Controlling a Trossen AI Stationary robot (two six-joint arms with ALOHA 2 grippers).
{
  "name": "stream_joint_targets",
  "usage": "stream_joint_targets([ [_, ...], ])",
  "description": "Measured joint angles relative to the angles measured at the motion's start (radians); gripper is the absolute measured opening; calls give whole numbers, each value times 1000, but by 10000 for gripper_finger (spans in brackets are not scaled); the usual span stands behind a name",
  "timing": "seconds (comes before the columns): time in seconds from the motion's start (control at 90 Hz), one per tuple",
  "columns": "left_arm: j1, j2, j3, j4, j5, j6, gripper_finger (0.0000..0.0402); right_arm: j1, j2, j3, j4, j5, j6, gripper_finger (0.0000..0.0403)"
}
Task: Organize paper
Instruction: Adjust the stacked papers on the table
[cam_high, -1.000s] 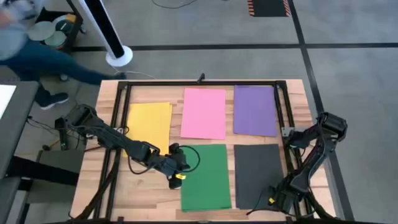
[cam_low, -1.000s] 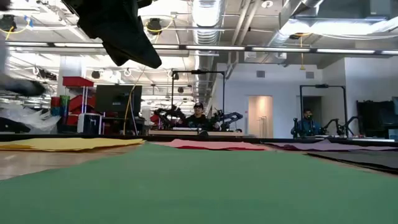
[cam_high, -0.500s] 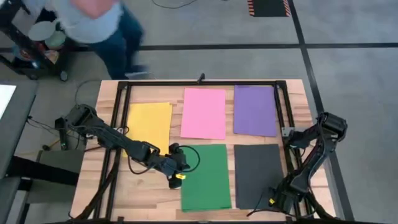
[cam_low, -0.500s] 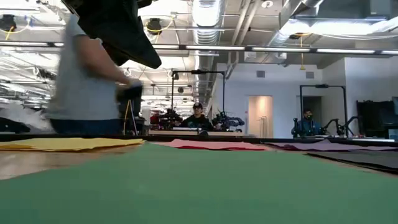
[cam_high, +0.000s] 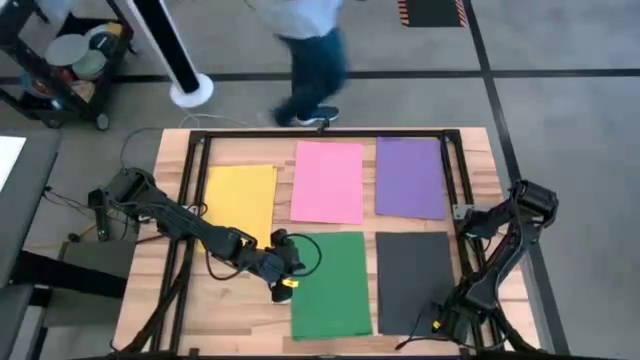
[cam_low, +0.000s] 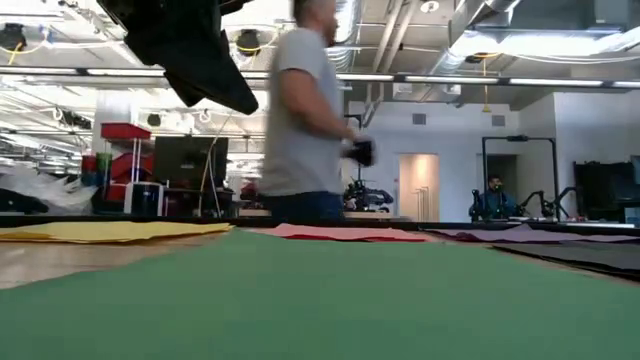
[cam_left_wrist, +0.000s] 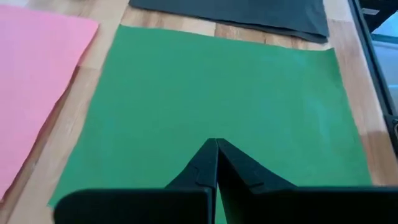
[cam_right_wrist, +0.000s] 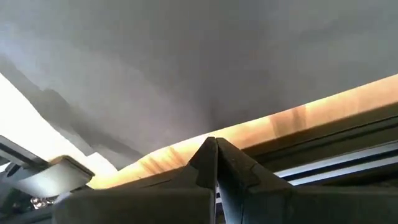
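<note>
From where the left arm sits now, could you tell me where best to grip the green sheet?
Probably its left long edge: the green sheet lies flat, so only an edge can be pinched, and the left gripper, shut, is right beside it.

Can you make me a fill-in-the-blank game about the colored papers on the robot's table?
1. The pink sheet lies between the yellow sheet and the ____ sheet.
2. The left gripper is at the edge of the ____ sheet.
3. The black sheet lies right next to the green sheet, on the side of the ____ arm.
4. In the left wrist view the left gripper's fingers are ____.

Missing words: purple; green; right; shut
</note>
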Motion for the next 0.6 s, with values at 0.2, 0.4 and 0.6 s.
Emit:
stream_joint_targets([
  [0.2,0,0,0,-3,-3,-4,0,-18,0,-6,11,-12,-9,0],
  [0.4,-1,0,0,-2,-5,-4,0,-41,0,-2,110,61,-52,0],
  [0.6,-5,0,0,-2,-14,-4,0,-72,1,-5,152,137,-79,0],
])
